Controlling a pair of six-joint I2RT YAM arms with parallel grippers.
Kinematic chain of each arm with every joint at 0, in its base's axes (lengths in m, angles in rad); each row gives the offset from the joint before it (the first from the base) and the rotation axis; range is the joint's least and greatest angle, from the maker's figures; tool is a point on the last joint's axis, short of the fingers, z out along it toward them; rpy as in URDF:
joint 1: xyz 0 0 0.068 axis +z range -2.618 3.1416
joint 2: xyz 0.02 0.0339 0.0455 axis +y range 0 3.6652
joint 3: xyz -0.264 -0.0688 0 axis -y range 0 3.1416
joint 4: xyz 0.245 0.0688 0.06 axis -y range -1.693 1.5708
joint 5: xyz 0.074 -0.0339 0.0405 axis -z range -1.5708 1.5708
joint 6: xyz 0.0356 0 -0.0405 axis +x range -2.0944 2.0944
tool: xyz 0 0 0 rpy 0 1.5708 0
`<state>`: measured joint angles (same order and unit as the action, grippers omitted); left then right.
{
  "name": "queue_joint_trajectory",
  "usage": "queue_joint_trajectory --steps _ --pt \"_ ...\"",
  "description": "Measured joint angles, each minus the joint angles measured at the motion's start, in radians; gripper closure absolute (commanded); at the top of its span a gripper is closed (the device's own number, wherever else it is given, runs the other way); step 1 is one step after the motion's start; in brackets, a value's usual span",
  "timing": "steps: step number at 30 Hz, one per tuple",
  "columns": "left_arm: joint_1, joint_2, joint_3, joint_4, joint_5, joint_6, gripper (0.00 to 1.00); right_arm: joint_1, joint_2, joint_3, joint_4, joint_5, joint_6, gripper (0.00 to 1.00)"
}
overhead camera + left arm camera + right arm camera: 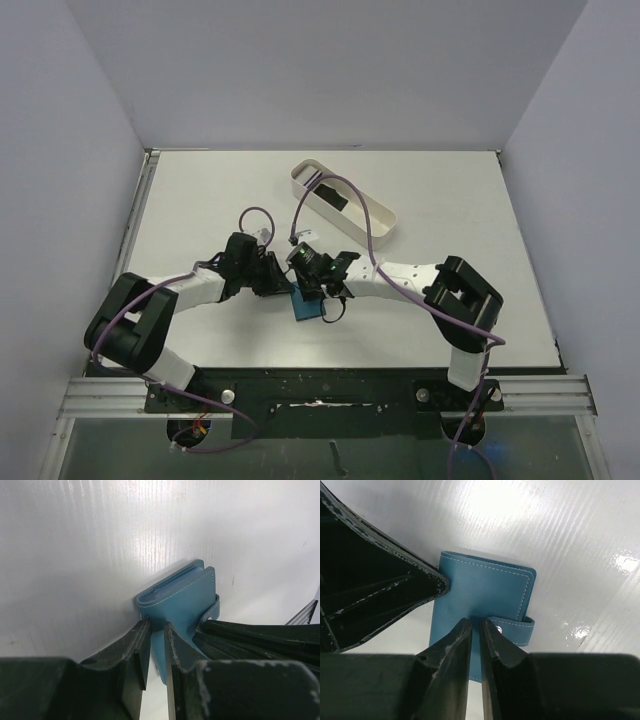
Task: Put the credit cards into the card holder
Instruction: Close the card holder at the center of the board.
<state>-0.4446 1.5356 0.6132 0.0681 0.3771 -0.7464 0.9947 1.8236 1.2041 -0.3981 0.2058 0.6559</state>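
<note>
A metal rail is running along the near edge. On the glossy white ribbed table the folded teal card holder is sitting at 6 o'clock. The left gripper is clamping its edge. The right gripper is holding its jaws nearly together beside the snap strap; whether it is gripping, I cannot tell. At 1 o'clock a white tray is holding a black card. 3 pale grey walls are enclosing the table.
</note>
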Motion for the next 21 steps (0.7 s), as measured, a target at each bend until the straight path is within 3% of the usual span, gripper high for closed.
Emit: queue_joint_trajectory --steps 11,21 --pt "-0.015 -0.051 0.002 -0.004 0.002 -0.01 0.84 -0.017 -0.136 -0.039 -0.005 0.005 0.01 0.79" --pt "-0.05 0.001 0.008 0.011 0.004 -0.013 0.85 -0.125 -0.17 -0.217 0.119 -0.135 0.05 0.76"
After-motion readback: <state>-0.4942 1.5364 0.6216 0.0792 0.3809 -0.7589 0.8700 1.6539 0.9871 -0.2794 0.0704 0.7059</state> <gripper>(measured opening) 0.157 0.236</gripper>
